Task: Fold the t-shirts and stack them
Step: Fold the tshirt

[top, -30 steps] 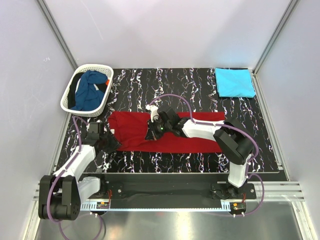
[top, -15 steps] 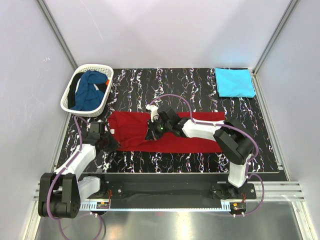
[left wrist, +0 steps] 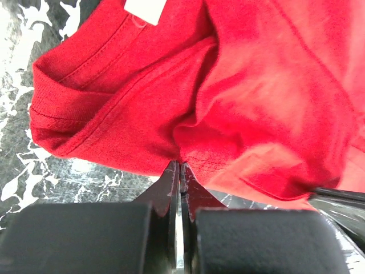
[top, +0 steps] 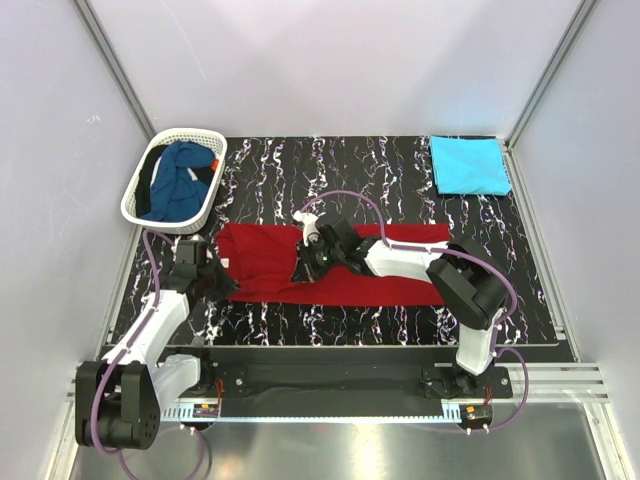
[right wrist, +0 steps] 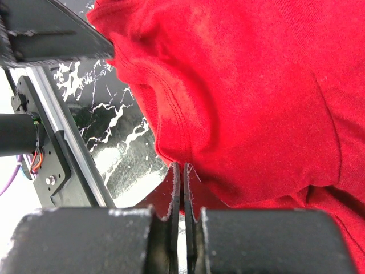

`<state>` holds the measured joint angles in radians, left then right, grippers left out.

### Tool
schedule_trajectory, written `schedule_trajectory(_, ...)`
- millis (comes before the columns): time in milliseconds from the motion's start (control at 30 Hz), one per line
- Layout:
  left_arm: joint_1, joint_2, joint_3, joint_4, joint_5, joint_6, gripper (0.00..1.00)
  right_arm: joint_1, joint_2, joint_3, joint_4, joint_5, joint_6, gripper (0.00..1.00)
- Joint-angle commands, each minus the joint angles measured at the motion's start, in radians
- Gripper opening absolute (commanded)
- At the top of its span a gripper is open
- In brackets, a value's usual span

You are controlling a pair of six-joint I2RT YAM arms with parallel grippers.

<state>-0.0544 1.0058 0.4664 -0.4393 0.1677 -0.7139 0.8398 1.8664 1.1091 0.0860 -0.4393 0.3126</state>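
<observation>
The deep red t-shirt [top: 380,270] lies folded into a long band across the middle of the table. My left gripper [top: 224,284] is at its left end, shut on the cloth edge [left wrist: 180,164] near the collar and white label. My right gripper [top: 303,270] is over the middle of the band, shut on a hemmed edge of the red t-shirt [right wrist: 183,166]. The turquoise t-shirt [top: 468,165] lies folded flat at the back right corner. The dark blue t-shirt [top: 180,182] is crumpled inside the basket.
The white lattice basket [top: 138,212] stands at the back left, close behind my left arm. The black marbled tabletop [top: 330,165] shows behind the red shirt. Grey walls enclose the table on three sides. A metal rail [right wrist: 40,148] runs along the near edge.
My left gripper has shifted slightly towards the back with the shirt's left end in it. The right gripper has barely moved.
</observation>
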Motion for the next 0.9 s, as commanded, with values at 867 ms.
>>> schedule_trajectory(867, -0.002, 0.053, 0.133, -0.068, -0.076, -0.012, 0.0, 0.007, -0.047, -0.054, 0.1, 0.053, 0.086, 0.02)
